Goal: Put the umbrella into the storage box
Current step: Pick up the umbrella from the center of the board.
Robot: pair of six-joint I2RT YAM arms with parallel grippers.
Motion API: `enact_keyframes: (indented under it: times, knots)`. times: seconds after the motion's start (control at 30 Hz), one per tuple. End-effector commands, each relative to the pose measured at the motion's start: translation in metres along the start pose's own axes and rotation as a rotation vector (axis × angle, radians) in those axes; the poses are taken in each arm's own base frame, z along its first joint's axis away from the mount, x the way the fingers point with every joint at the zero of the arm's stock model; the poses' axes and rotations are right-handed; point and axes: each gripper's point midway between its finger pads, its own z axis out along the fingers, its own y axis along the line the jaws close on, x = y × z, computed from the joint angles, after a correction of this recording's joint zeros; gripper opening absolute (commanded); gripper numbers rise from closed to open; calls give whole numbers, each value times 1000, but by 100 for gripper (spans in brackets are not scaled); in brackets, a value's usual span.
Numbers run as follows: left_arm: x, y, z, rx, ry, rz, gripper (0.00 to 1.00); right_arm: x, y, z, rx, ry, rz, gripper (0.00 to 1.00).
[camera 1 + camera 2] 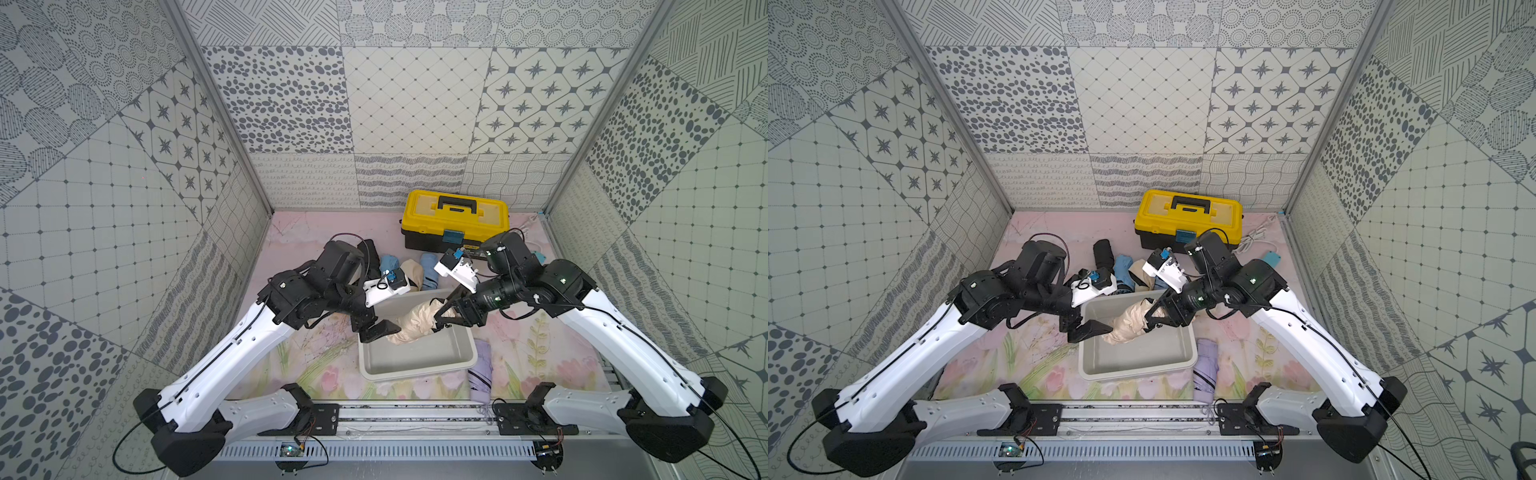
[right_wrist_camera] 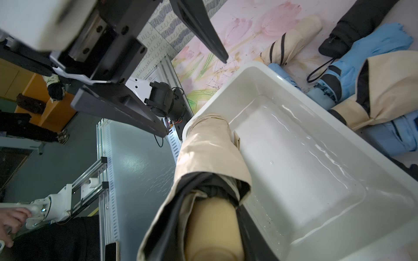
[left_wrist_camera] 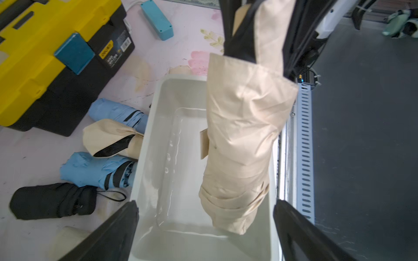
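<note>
While the right hand (image 1: 441, 319) is clamped on the umbrella (image 1: 409, 328) at its handle end, that end is covered by the jaws in both top views. It is also cut off at the lower edge of the right wrist view. Cannot tell whether the free tip touches the floor of the storage box (image 1: 415, 372).

Umbrella: beige, folded, wrinkled fabric, black lining showing near the gripped end, small tab on one side. It is tilted over the box interior, centre of frame in both top views.

Left hand (image 3: 205, 203): jaws wide apart either side of the free tip, gaps visible.

The box is white and sits on the floral bench (image 1: 320, 353). Other folded umbrellas (image 3: 90, 169), blue, beige and black, lie above the box, partly hidden by the arms. Lilac umbrella (image 1: 482, 370) just right of the box. Yellow toolbox (image 1: 455, 216) upper centre.
</note>
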Motion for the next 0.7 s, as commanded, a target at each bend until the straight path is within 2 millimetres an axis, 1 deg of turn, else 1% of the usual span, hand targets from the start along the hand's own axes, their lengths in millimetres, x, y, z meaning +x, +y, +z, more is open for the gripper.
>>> enact_keyframes:
  times: [0.0, 0.13, 0.23, 0.4, 0.47, 0.53, 0.67]
  knots:
    - [2, -50, 2, 305, -61, -19, 99, -29, 31, -12, -101, -94, -161, 0]
    - [6, -52, 8, 349, -82, -47, 99, -37, 42, -13, -150, -105, -199, 0]
    - [6, -52, 9, 373, -107, -58, 93, -42, 44, -13, -159, -112, -214, 0]
    - [13, -49, 15, 358, -112, -43, 72, -46, 44, -12, -163, -117, -224, 0]
    - [16, -47, 17, 339, -111, -33, 65, -47, 44, -11, -164, -119, -225, 0]
    - [17, -46, 17, 327, -118, -21, 62, -48, 43, -10, -164, -117, -222, 0]
    - [10, -48, 14, 330, -160, 0, 54, -49, 41, -7, -165, -112, -211, 0]
